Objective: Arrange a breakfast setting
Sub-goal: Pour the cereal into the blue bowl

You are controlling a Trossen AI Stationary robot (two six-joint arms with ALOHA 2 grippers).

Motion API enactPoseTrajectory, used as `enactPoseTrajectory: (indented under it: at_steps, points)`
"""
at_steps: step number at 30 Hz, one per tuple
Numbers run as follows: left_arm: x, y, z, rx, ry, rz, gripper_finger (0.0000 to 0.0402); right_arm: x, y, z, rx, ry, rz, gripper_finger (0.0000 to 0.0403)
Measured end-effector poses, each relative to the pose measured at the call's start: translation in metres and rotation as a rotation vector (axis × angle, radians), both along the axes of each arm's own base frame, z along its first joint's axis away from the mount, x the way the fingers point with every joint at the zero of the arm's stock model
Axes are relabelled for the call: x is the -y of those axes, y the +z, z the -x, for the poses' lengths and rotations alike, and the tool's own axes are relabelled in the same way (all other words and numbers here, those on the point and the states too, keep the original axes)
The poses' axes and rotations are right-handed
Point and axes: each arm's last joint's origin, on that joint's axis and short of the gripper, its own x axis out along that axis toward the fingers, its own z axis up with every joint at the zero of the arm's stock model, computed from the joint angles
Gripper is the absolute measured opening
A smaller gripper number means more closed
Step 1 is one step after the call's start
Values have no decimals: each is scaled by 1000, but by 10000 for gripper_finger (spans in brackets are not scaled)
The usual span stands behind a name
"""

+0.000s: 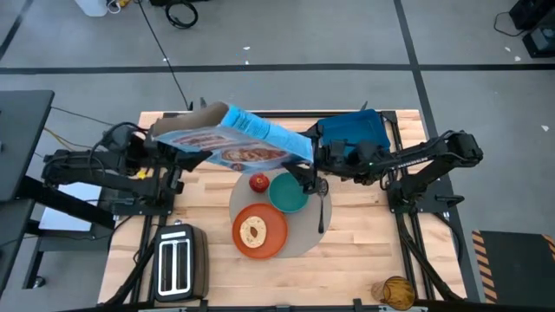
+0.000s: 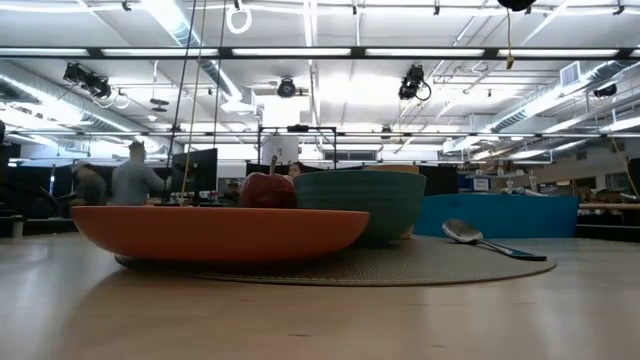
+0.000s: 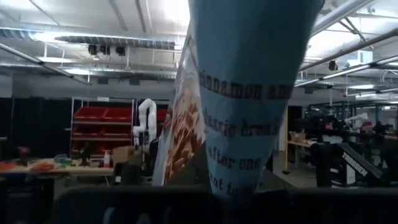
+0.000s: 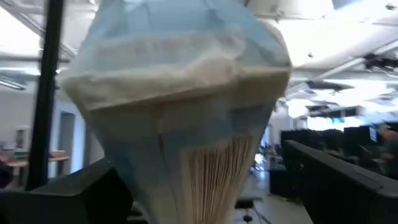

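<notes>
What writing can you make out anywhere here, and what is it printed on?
On the light blue cereal box held up over the table, partly cut off:
"innamon a"
"lassic brea"
"after one"
A last line starting "nt to" is too cut off to read.
The box's front print in the high view is too small to read.
White lettering on a black robot part at the right of the left wrist view reads about "TROSSEN".

Orange plate (image 1: 260, 232), teal bowl (image 1: 288, 192), red apple (image 1: 258, 183), pale-blue printed cereal box (image 1: 238, 139), blue tray (image 1: 355, 132)

Two dark, jointed arms (black cabling along their links) end in a left hand (image 1: 178, 158) and right hand (image 1: 305, 171).
</notes>
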Motion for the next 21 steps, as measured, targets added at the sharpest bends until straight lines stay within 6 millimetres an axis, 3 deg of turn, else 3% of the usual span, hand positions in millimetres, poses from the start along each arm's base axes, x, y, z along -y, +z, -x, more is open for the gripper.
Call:
enactPoseTrajectory:
  at_steps: [5, 10, 21]
  points:
    - [1, -6, -18, -34, 10, 4, 11, -2, 4, 2, 47, 73, 42, 381]
    - [1, -8, -32, -8, 17, -4, 11, -2, 5, 3, 58, 81, 38, 351]
    - [1, -10, -34, -18, 29, -25, 11, -9, 6, 4, 73, 91, 68, 283]
